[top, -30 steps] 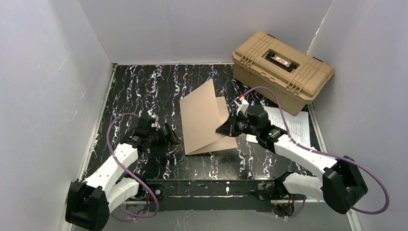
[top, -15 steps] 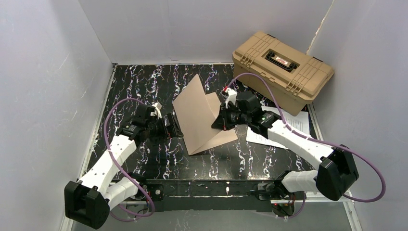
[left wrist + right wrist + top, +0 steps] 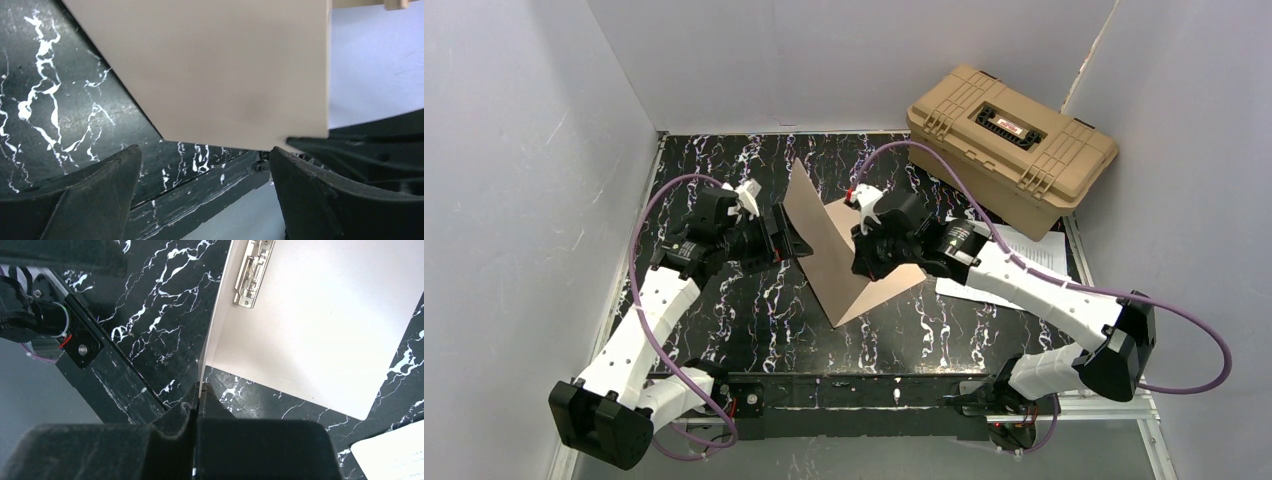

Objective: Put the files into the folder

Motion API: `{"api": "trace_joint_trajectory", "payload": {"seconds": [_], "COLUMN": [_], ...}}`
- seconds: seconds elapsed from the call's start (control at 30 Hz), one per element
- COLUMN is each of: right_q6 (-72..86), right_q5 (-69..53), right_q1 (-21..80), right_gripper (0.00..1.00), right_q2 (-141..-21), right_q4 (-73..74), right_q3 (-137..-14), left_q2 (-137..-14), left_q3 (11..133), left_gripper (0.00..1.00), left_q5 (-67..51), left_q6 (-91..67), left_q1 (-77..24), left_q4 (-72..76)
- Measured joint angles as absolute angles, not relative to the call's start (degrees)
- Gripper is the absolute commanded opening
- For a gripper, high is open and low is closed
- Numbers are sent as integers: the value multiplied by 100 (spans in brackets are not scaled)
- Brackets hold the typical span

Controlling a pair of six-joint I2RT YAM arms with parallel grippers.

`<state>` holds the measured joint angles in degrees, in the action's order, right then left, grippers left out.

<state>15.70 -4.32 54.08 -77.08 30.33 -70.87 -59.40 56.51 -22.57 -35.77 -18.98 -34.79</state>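
The tan folder [image 3: 816,243] lies open mid-table, its front cover raised nearly upright. My right gripper [image 3: 861,262] is shut on the free edge of that cover. In the right wrist view the thin cover edge [image 3: 212,330] runs up from the closed gripper [image 3: 199,391], with the pale inner face of the folder [image 3: 310,325] and its silver clip [image 3: 252,272] beyond. My left gripper [image 3: 790,240] is open and empty just left of the cover; the left wrist view shows the cover's tan outer face [image 3: 215,70] above the open gripper [image 3: 205,170]. The files [image 3: 1036,262] lie flat at the right, partly under the right arm.
A bulky tan plastic case [image 3: 1009,135] with latches stands at the back right corner. The black marbled table [image 3: 724,180] is walled in on three sides. A corner of the sheets [image 3: 395,455] shows in the right wrist view.
My right gripper has swung the folder's cover up and leftward, from leaning to nearly upright. My left arm has risen and moved toward the back, staying by the cover's outer face.
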Motion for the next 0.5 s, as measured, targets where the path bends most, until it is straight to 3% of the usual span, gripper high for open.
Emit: {"api": "trace_joint_trajectory", "payload": {"seconds": [0.5], "right_q6": [1876], "right_q5": [1905], "right_q1": [7321], "right_gripper": [1], "right_q2": [-8169], "right_q4": [4134], "right_q3": [-8003], "left_q2": [-5992], "left_q3": [6176], "left_gripper": [98], "left_q5": [-1861], "left_q6": [-4657], "left_q1": [-1898], "left_q4": [-3415]}}
